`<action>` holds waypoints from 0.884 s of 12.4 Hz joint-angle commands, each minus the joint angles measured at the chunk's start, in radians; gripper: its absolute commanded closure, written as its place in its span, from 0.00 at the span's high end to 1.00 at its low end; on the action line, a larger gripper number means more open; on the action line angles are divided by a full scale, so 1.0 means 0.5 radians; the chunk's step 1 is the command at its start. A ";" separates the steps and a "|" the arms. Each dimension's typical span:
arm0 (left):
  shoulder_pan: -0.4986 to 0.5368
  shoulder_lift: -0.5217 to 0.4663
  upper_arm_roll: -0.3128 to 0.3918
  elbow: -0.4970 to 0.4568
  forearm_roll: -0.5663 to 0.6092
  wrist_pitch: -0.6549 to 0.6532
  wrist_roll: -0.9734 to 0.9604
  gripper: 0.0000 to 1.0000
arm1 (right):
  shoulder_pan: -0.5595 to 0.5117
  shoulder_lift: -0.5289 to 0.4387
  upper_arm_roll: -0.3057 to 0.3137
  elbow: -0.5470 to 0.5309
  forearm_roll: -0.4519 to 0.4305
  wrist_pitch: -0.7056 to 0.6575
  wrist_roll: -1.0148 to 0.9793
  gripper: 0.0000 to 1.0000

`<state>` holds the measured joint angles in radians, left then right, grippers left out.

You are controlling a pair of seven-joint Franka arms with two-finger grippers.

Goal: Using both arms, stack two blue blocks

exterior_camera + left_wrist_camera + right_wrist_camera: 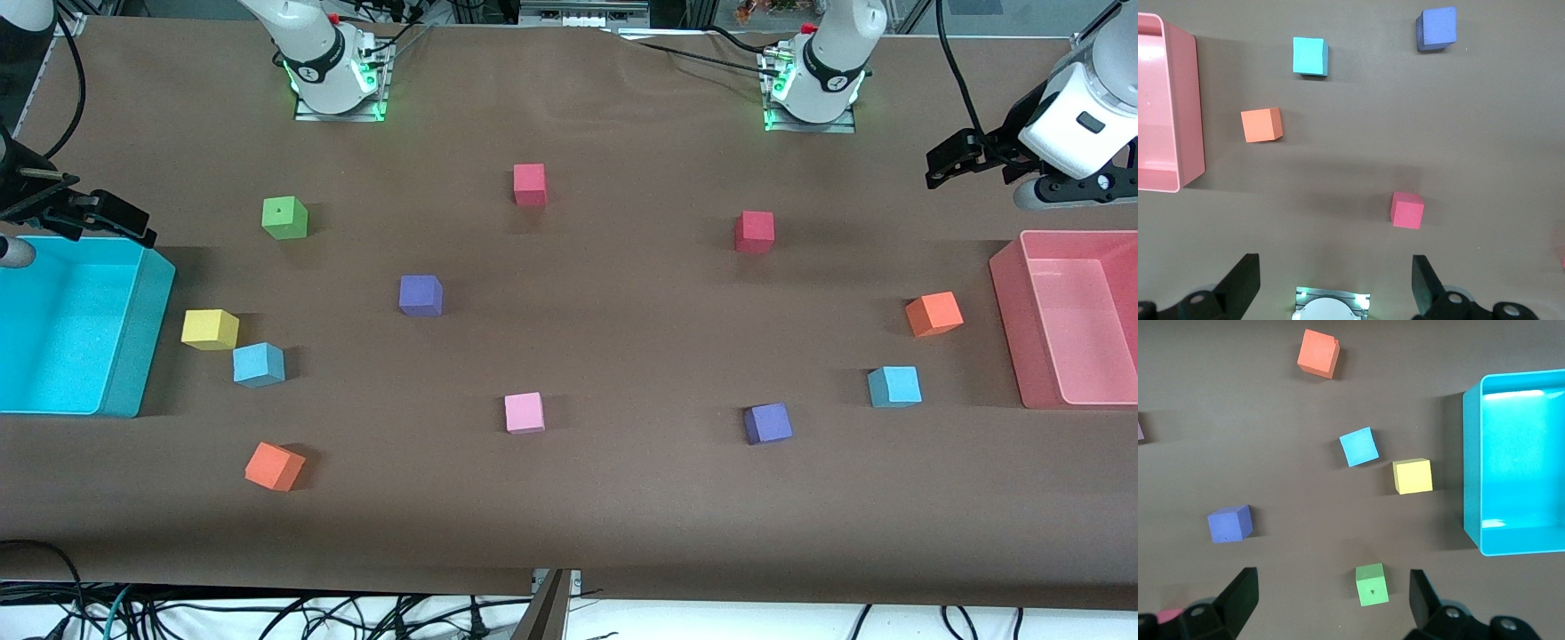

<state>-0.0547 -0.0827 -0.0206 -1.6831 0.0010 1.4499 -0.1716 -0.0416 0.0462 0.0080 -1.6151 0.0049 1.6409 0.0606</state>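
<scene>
Brown surface (622, 516) holds both blue blocks well apart: one (259, 364) beside the yellow cube (210, 329), one (894, 387) near the pink bin (1009, 320). Left tool (951, 160) and right tool (107, 218) hover released, empty, over opposite ends. That yellow neighbour risks a nudge during grasping.

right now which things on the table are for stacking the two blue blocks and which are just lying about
For the job:
- blue block beside the yellow cube
- blue block near the pink bin

Lying about:
- yellow cube
- green cube
- two red, two purple, two orange cubes, one pink
- cyan bin, pink bin
</scene>
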 commanded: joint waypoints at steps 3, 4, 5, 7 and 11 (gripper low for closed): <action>0.036 0.030 -0.005 0.056 -0.048 -0.056 0.012 1.00 | -0.018 -0.010 0.015 0.021 -0.004 -0.011 0.023 1.00; 0.036 0.030 -0.005 0.053 -0.048 -0.056 0.012 1.00 | -0.018 0.006 0.015 0.018 -0.004 -0.014 0.023 1.00; 0.036 0.030 -0.005 0.053 -0.054 -0.056 0.012 1.00 | -0.018 0.018 0.015 0.012 -0.001 -0.024 0.026 1.00; 0.072 0.034 -0.005 0.044 -0.124 -0.053 0.021 1.00 | -0.018 0.018 0.012 0.012 -0.004 -0.012 0.023 1.00; 0.112 0.034 -0.005 0.034 -0.158 -0.047 0.027 1.00 | -0.024 0.042 0.009 0.015 -0.004 0.004 0.001 1.00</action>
<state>-0.0122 -0.0735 -0.0165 -1.6831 -0.0569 1.4427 -0.1702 -0.0427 0.0597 0.0066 -1.6155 0.0044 1.6402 0.0623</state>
